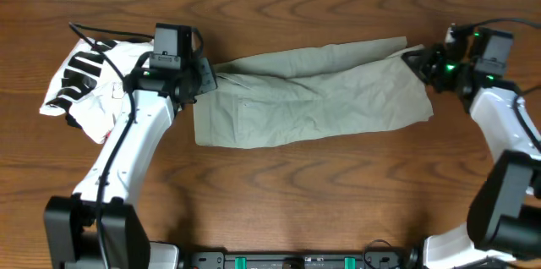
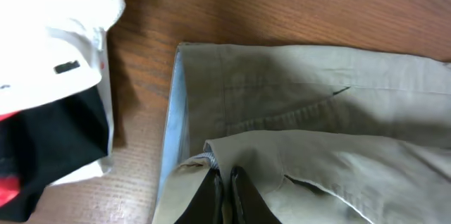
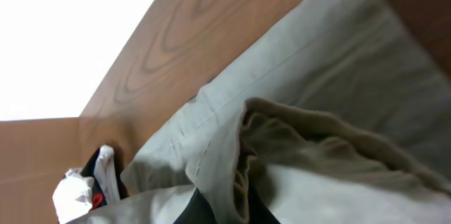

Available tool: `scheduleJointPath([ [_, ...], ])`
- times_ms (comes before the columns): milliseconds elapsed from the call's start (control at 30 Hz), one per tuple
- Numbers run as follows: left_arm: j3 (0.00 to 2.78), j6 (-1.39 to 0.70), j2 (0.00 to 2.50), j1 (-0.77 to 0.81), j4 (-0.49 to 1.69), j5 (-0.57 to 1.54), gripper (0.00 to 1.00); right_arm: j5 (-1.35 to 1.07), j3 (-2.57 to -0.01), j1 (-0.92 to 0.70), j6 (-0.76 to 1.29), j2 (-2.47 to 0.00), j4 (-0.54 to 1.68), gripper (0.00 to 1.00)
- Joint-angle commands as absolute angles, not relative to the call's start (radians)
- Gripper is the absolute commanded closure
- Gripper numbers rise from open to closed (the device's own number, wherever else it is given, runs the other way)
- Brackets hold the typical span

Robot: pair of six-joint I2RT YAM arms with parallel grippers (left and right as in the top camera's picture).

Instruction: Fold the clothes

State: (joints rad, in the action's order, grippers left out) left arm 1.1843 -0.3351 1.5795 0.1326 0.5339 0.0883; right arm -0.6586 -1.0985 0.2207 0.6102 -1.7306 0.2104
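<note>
White striped garment [image 1: 84, 83] lies beside the shorts [image 1: 313, 104] — left arm [image 1: 127, 146] crosses it.

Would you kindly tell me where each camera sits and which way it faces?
Overhead: above the table, looking straight down; left arm, right arm, left gripper and right gripper pinching the shorts.
Left wrist: on the left arm, looking past its fingers at the waistband.
Right wrist: on the right arm, looking along the shorts past its fingers.
Shared: all views show the shorts and white garment.

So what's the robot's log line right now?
left gripper: shut on shorts, waist end | right gripper: shut on shorts, leg end | white bundle: beside waist
</note>
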Motion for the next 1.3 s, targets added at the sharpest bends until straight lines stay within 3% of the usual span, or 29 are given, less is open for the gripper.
scheduleJointPath([
  [0,1.193,-0.307,1.604,0.128,0.513,0.050,0.94,-0.678,-1.109,0.194,0.644,-1.759,0.187,0.99],
  [300,1.193,-0.307,1.654,0.128,0.428,0.022,0.94,-0.535,-1.109,0.184,0.662,-1.773,0.178,0.98],
  [333,1.193,-0.307,1.654,0.128,0.423,0.006,0.91,-0.517,-1.109,0.184,0.662,-1.773,0.178,0.90],
  [367,1.193,-0.307,1.654,0.127,0.418,-0.014,0.86,-0.501,-1.109,0.184,0.662,-1.773,0.175,0.81],
  [400,1.194,-0.307,1.653,0.127,0.414,-0.028,0.75,-0.496,-1.109,0.185,0.661,-1.773,0.172,0.79],
  [533,1.207,-0.307,1.653,0.107,0.442,-0.035,0.51,-0.506,-1.109,0.200,0.632,-1.773,0.177,0.76],
  [700,1.221,-0.300,1.642,0.079,0.529,-0.011,0.50,-0.549,-1.109,0.224,0.545,-1.773,0.235,0.75],
  [767,1.221,-0.228,1.631,0.080,0.556,0.070,0.51,-0.578,-1.109,0.231,0.498,-1.773,0.268,0.69],
  [900,1.221,-0.163,1.620,0.101,0.624,0.165,0.51,-0.586,-1.109,0.232,0.393,-1.773,0.361,0.67],
  [1133,1.217,-0.047,1.623,0.190,0.642,0.228,0.72,-0.900,-1.109,0.170,0.179,-1.771,0.403,0.89],
  [1267,1.204,-0.034,1.655,0.222,0.601,0.200,0.76,-0.853,-1.109,0.049,0.179,-1.771,0.395,0.94],
])
